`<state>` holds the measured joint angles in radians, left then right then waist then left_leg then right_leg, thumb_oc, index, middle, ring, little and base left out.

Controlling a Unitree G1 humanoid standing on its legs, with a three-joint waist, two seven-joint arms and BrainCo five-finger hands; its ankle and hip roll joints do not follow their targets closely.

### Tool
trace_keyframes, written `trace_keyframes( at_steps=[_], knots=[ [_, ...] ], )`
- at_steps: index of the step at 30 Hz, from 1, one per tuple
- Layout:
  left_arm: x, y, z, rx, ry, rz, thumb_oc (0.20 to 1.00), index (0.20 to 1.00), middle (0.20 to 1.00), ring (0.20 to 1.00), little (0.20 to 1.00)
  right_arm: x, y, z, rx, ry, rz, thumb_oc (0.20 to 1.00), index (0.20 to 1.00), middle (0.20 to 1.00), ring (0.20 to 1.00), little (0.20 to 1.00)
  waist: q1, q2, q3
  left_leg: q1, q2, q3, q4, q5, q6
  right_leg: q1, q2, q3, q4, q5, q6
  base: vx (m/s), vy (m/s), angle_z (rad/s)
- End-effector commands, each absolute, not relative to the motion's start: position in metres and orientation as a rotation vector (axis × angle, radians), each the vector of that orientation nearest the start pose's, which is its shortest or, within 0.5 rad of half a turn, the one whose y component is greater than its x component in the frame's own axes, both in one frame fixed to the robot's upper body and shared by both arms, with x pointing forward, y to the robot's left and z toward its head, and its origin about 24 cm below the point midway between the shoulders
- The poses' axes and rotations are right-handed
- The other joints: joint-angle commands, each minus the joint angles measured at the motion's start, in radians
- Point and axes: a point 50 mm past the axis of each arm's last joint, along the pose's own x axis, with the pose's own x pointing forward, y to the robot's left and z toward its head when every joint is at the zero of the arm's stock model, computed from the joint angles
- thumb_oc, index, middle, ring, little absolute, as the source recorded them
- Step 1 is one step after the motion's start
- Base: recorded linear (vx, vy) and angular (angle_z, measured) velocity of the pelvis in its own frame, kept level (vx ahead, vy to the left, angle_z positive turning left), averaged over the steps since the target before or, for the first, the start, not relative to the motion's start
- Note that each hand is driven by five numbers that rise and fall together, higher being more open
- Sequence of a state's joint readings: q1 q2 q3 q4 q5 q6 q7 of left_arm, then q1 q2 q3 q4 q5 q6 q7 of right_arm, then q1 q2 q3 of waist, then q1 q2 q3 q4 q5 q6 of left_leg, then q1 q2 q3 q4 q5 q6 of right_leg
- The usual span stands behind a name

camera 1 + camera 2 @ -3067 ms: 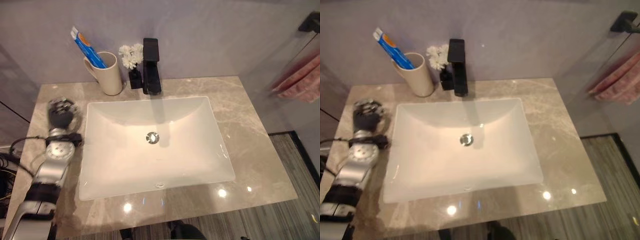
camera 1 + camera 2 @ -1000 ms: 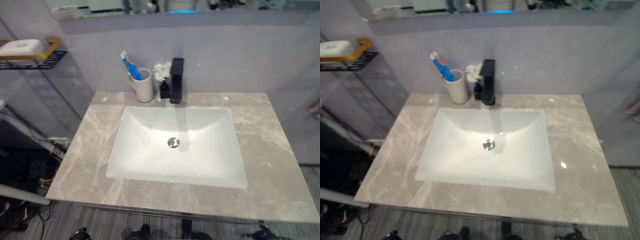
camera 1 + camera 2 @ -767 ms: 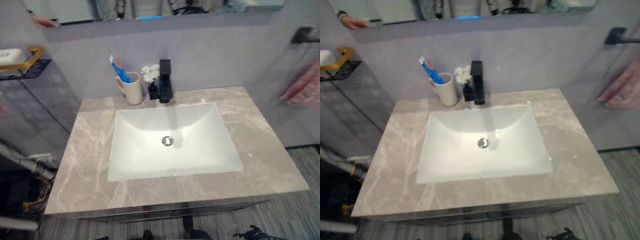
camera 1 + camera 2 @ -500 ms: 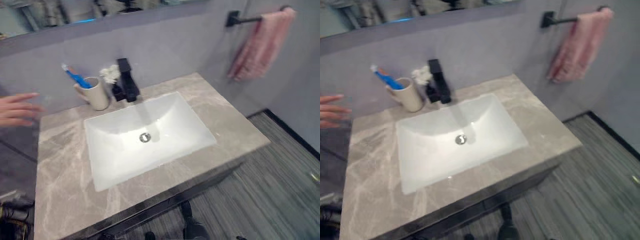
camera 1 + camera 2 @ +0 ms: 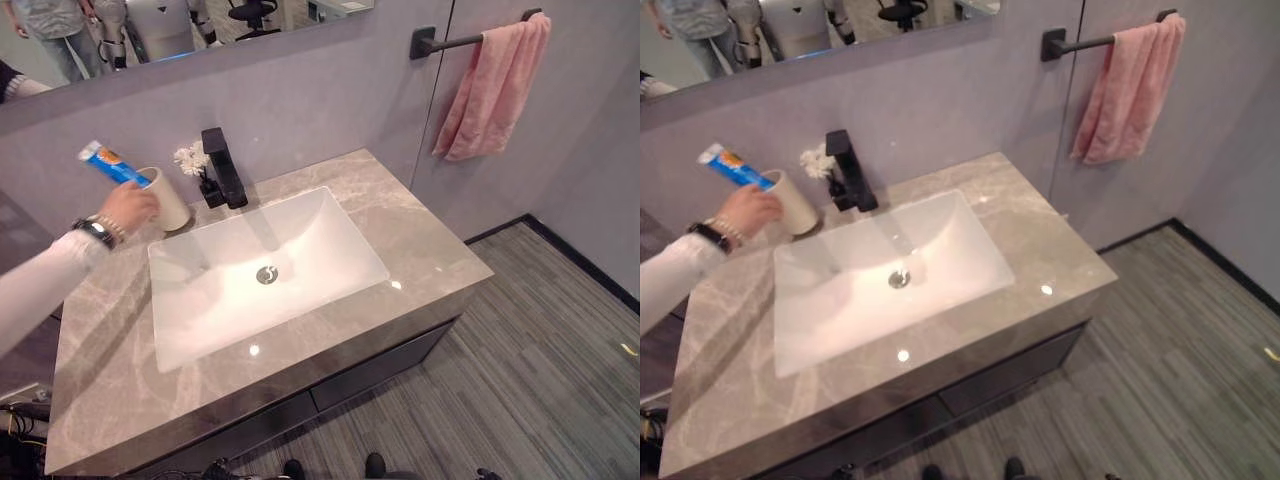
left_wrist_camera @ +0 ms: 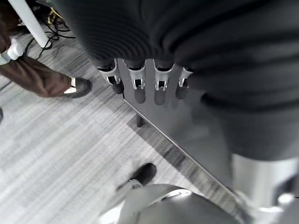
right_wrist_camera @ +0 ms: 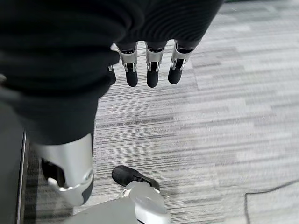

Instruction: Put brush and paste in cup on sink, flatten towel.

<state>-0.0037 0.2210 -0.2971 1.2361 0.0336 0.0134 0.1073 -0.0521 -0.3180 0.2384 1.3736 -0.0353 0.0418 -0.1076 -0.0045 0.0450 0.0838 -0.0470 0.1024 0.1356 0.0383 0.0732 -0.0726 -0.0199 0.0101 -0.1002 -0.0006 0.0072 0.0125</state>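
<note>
A cream cup point(image 5: 170, 203) stands at the back left of the counter, beside the white sink point(image 5: 260, 270). A blue toothpaste tube point(image 5: 108, 163) sticks out of the cup at a slant. A person's hand point(image 5: 128, 207) rests at the cup, coming in from the left on a white-sleeved arm. The pink towel point(image 5: 495, 85) hangs bunched on a black bar point(image 5: 450, 41) on the right wall. My left hand point(image 6: 140, 80) hangs low over the floor with straight fingers and holds nothing. My right hand point(image 7: 149, 74) also hangs over the floor, open and empty.
A black faucet point(image 5: 222, 168) and a small vase of white flowers point(image 5: 190, 160) stand behind the basin. The grey marble counter point(image 5: 420, 250) tops a dark cabinet. A person's trouser leg and shoe point(image 6: 74, 86) stand on the striped floor near my left hand.
The camera has pulled back and turned right, bringing the towel into view. My left hand has left the counter. A person's hand has reached in to the cup.
</note>
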Motion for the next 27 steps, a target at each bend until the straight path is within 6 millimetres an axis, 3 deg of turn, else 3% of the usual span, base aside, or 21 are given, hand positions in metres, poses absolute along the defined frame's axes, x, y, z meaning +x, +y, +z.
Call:
trace_keyframes(
  at_steps=[1,3,11,12,21,27],
  knots=[
    [0.105,0.230,-0.159,0.480,1.186,0.007,1.000,1.000,1.000,1.000,1.000,0.088,-0.283,-0.149,-0.636,1.329,-0.076,1.000,1.000,1.000,1.000,1.000,-0.012,-0.040,0.025,-0.086,-0.090,-0.036,0.011,0.007,0.029,-0.003,-0.017,0.046,0.011,0.011,0.045,-0.08,-0.099,0.36],
    [0.102,0.230,-0.160,0.450,1.194,0.041,1.000,1.000,1.000,1.000,1.000,0.095,-0.291,-0.145,-0.699,1.318,-0.074,1.000,1.000,1.000,1.000,1.000,-0.005,-0.040,0.032,-0.097,-0.066,0.001,0.023,0.026,0.015,0.010,-0.021,0.014,-0.003,0.013,0.037,-0.12,-0.137,0.66],
    [0.092,0.231,-0.162,0.441,1.219,0.057,1.000,1.000,1.000,1.000,1.000,0.103,-0.289,-0.143,-0.681,1.273,-0.091,1.000,1.000,1.000,1.000,1.000,-0.006,-0.045,0.014,-0.066,-0.069,0.023,0.037,0.002,0.022,0.014,-0.029,0.000,-0.015,0.027,0.035,-0.05,-0.019,0.26],
    [0.095,0.233,-0.161,0.460,1.216,0.053,1.000,1.000,1.000,1.000,1.000,0.099,-0.283,-0.147,-0.635,1.271,-0.093,1.000,1.000,1.000,1.000,1.000,-0.031,-0.060,0.002,-0.006,-0.078,0.083,0.068,-0.069,0.033,0.000,-0.051,-0.036,-0.011,0.040,0.039,-0.15,0.049,0.12],
    [0.108,0.222,-0.159,0.506,1.158,-0.027,1.000,1.000,1.000,1.000,1.000,0.089,-0.276,-0.152,-0.600,1.315,-0.092,1.000,1.000,1.000,1.000,1.000,-0.038,-0.029,-0.027,0.069,-0.124,0.046,-0.082,-0.065,0.061,-0.027,-0.067,-0.060,0.009,0.057,0.071,-0.05,0.120,0.21],
    [0.110,0.224,-0.157,0.554,1.133,-0.054,1.000,1.000,1.000,1.000,1.000,0.100,-0.266,-0.152,-0.590,1.273,-0.063,1.000,1.000,1.000,1.000,1.000,-0.021,-0.030,-0.021,0.084,-0.140,0.037,-0.126,-0.056,0.078,-0.049,-0.092,-0.062,0.028,0.086,0.096,-0.04,0.110,0.03]
  ],
)
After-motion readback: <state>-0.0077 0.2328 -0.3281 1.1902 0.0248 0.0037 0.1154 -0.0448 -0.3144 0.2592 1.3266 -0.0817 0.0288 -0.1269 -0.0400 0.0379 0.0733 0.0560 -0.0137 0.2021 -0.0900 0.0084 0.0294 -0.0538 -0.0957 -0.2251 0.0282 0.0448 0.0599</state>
